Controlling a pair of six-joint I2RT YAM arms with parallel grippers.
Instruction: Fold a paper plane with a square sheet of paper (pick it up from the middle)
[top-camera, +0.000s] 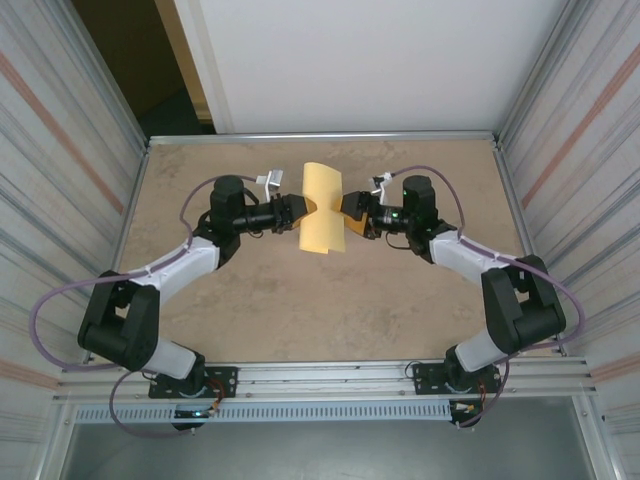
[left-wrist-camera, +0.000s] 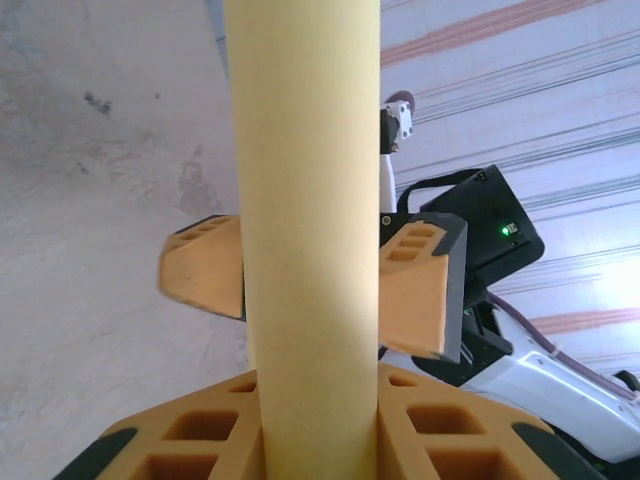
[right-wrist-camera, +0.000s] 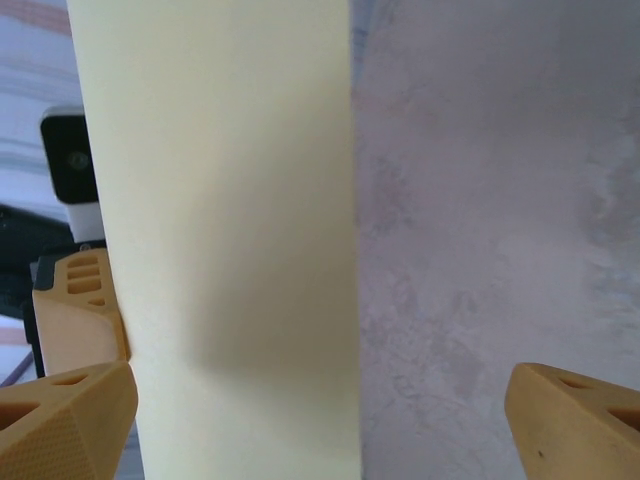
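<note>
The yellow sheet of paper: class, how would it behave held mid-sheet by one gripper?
Probably floppy: the sheet of paper curls away either side of the left gripper pinching it. Likely light: that one pinch seems to carry it, the right gripper open.

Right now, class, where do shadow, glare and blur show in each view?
Top external: even light, yellow paper sharp. Left wrist: paper close and soft, glare on the wall at lower right. Right wrist: a soft shadow crosses the paper's lower part.
</note>
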